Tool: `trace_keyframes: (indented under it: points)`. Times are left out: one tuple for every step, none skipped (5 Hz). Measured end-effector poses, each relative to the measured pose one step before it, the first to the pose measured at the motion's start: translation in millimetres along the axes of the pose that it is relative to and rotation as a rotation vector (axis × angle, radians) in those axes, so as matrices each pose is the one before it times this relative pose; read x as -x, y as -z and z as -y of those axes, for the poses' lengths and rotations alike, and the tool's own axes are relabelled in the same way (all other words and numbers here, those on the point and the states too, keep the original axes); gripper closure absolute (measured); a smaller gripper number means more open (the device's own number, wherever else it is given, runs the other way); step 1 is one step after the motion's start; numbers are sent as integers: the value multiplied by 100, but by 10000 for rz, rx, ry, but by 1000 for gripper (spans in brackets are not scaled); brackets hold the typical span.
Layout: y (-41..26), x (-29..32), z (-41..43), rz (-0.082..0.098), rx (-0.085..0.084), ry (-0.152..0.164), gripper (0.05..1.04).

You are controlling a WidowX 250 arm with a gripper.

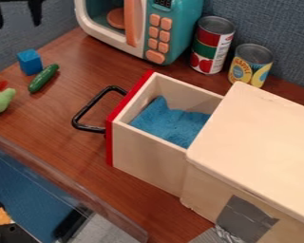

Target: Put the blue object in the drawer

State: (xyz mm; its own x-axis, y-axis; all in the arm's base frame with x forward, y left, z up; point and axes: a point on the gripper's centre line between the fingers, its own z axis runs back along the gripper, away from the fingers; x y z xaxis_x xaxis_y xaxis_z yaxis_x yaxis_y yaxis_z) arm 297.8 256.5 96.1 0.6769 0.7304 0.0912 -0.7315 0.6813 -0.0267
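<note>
Evidently, we see the gripper [17, 23], fingers spread wide, above the blue cube [29, 62] in the view; the cube, compact with no marked long axis, rests on the tabletop [48, 118]; well to the cube's right, we note the drawer [147, 159], standing open.

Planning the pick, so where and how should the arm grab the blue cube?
Probably from above, jaws on two opposite side faces of the blue cube; it sits flat with its top uncovered. Keep clear of the green cucumber close beside it.
</note>
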Motion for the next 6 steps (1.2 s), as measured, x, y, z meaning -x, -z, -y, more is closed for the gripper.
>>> trace_keyframes:
  points:
    - [946,-100,1082,369,-442,-387,83]
    - [1309,560,47,274,-646,-540,83]
    - [328,86,37,240,-403,-113,83]
    - [200,-247,-813,255,-504,-289,83]
    - [111,-363,-1018,127,-309,-614,83]
    - [766,-175,-1167,-130,-216,-610,83]
